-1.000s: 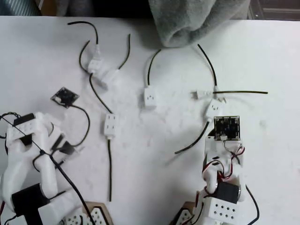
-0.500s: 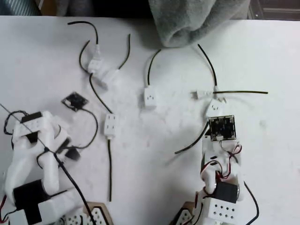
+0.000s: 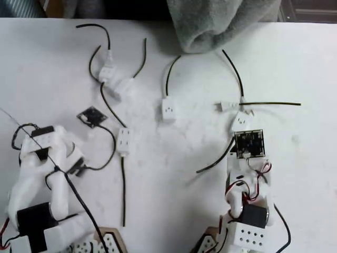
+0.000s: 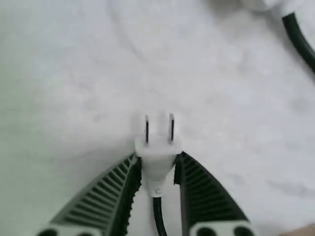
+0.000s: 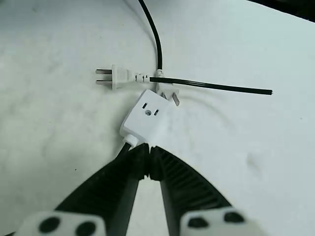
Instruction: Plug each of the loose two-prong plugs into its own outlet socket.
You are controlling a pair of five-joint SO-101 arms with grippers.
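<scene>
My left gripper [image 4: 157,162] is shut on a white two-prong plug [image 4: 158,146], its prongs pointing away over bare table. In the high view the left arm [image 3: 42,158] sits at the lower left, its wrist close to a white socket [image 3: 124,140] whose cord runs toward the front edge. My right gripper [image 5: 147,158] is shut with nothing between its fingers, just in front of a second white socket [image 5: 145,115], whose cord passes beside one finger. A loose plug [image 5: 118,77] lies beyond that socket, and another plug's prongs [image 5: 173,97] show at its far corner. A third socket [image 3: 168,110] lies mid-table.
A grey cloth [image 3: 221,23] is bunched at the table's back edge. At the back left a white socket and plug [image 3: 111,78] lie together among looping black cords. A loose cord end [image 3: 210,163] trails left of the right arm.
The left arm has moved slightly to the right and closed its gripper on the plug. The right arm shifted slightly left and has since stayed still.
</scene>
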